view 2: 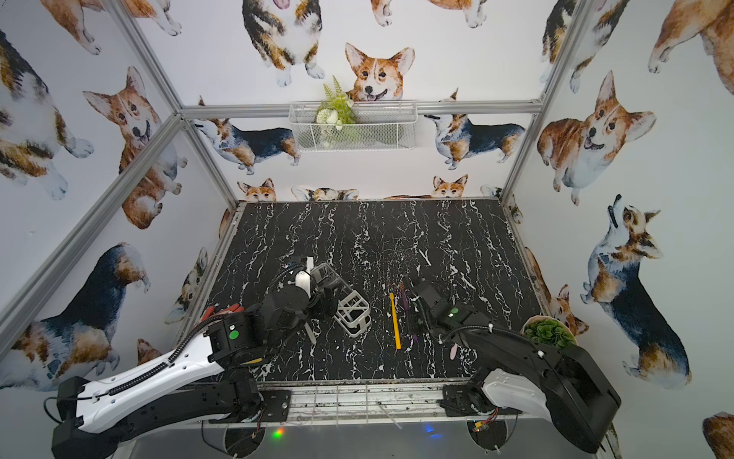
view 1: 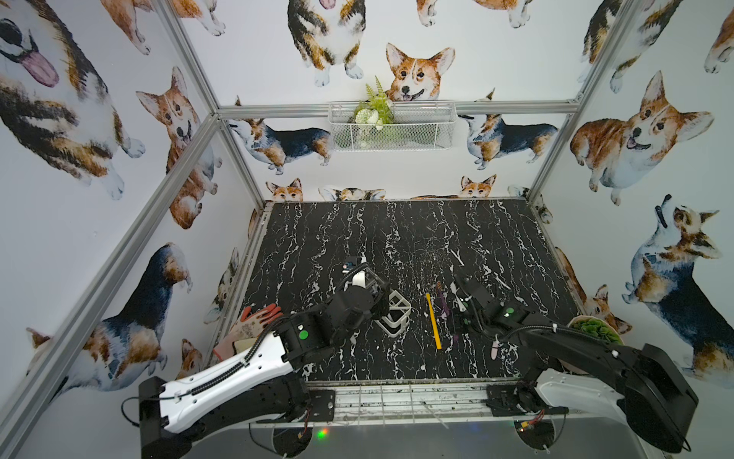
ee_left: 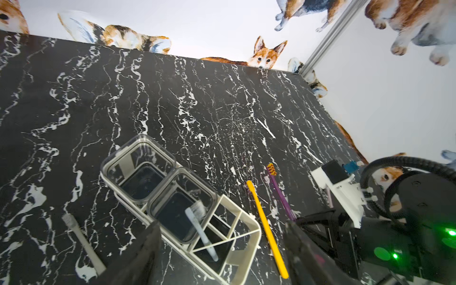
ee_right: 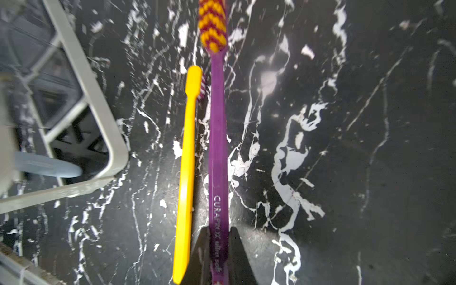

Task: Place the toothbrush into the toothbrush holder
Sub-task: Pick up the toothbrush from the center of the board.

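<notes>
Because the right tool [ee_right: 218,237] is pinched tight on the purple toothbrush [ee_right: 217,138] close to the tail of its handle, low in the centre of the right wrist view, most of the brush sticks out ahead of the grip. I reckon it could swing or droop once it leaves the counter [ee_right: 345,172], where it lies flat. A yellow toothbrush [ee_right: 187,158] lies just beside it on the left, with one jaw wedged in the thin gap between the two handles; a lift that is not straight up might drag the yellow one along. The toothbrush holder [ee_left: 257,234] sits lower centre in the left wrist view, and the left tool [ee_left: 222,223] hangs over it with jaws spread wide and nothing in them. That is my other worry: the purple brush has to come in over the same spot, so the arms could crowd each other, and a knock might shove or tip the caddy. The slots look small too, so a tilted brush may catch on a divider.

As for containers, the holder's two clear cups [ee_left: 148,150] look empty, while a pale toothbrush [ee_left: 201,234] leans in the white divided end. Upper centre in a top view, a wire-mesh basket [view 1: 417,127] on the back wall holds fake greenery and white flowers. A plant pot [view 1: 574,322] full of green leaves stands at the lower right of that view.
</notes>
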Action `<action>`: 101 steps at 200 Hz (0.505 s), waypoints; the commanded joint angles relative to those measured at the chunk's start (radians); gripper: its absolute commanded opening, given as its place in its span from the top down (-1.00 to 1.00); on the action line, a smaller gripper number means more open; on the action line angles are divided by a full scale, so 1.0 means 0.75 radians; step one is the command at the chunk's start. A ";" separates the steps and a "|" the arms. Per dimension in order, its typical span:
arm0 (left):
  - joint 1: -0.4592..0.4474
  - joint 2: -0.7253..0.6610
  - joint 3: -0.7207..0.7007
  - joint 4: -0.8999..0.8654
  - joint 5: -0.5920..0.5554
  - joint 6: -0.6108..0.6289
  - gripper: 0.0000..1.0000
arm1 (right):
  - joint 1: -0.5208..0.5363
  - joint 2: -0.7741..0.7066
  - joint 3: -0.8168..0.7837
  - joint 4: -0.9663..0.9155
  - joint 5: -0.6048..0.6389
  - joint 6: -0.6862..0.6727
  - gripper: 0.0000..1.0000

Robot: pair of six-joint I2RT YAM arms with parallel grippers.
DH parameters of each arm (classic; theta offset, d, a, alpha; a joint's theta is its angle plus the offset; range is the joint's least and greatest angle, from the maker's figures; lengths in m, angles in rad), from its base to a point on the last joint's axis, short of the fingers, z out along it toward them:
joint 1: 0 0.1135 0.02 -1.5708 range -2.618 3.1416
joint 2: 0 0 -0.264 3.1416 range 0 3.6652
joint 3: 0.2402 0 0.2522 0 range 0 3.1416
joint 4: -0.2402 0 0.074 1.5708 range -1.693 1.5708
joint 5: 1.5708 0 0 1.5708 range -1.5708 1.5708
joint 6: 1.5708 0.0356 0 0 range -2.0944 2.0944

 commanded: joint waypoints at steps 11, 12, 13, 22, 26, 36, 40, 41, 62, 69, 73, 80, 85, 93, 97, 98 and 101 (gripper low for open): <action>0.017 0.106 0.129 0.028 0.158 -0.081 -0.85 | 0.000 -0.171 -0.008 -0.086 -0.017 0.035 1.00; 0.019 0.111 0.132 0.030 0.166 -0.082 -0.85 | 0.001 -0.182 -0.009 -0.084 -0.022 0.036 1.00; 0.020 0.116 0.137 0.032 0.173 -0.084 -0.85 | 0.002 -0.190 -0.011 -0.080 -0.027 0.038 1.00; 0.030 0.171 0.166 0.060 0.243 -0.090 -0.94 | 0.000 -0.238 -0.020 -0.056 -0.059 0.042 1.00; 0.034 0.199 0.181 0.076 0.275 -0.092 -0.98 | 0.001 -0.251 -0.022 -0.045 -0.069 0.044 1.00; 0.046 0.275 0.227 0.107 0.364 -0.097 -1.00 | 0.000 -0.291 -0.028 -0.011 -0.107 0.051 1.00; 0.052 0.298 0.250 0.118 0.402 -0.100 -1.00 | 0.002 -0.304 -0.029 0.001 -0.120 0.055 1.00; 0.054 0.314 0.250 0.120 0.410 -0.101 -1.00 | 0.002 -0.308 -0.028 0.004 -0.124 0.056 1.00; 0.111 0.460 0.332 0.183 0.641 -0.143 -1.00 | 0.001 -0.374 -0.016 0.043 -0.170 0.078 0.99; 0.141 0.499 0.335 0.237 0.741 -0.167 -1.00 | 0.002 -0.393 -0.012 0.056 -0.185 0.086 0.99; 0.157 0.518 0.333 0.275 0.797 -0.183 -1.00 | 0.001 -0.402 -0.010 0.063 -0.195 0.091 0.99; 0.178 0.552 0.330 0.339 0.883 -0.212 -1.00 | 0.001 -0.414 -0.006 0.076 -0.215 0.097 0.99; 0.192 0.573 0.334 0.368 0.923 -0.228 -1.00 | 0.000 -0.420 -0.002 0.085 -0.227 0.101 0.98; 0.197 0.601 0.354 0.378 0.952 -0.228 -1.00 | 0.001 -0.431 0.007 0.094 -0.246 0.106 0.98; 0.197 0.613 0.367 0.370 0.952 -0.218 -1.00 | 0.000 -0.433 0.010 0.098 -0.253 0.109 0.99; 0.197 0.617 0.370 0.368 0.949 -0.217 -1.00 | 0.001 -0.435 0.011 0.100 -0.255 0.110 0.98; 0.197 0.626 0.379 0.360 0.948 -0.211 -1.00 | 0.002 -0.436 0.013 0.104 -0.260 0.112 0.98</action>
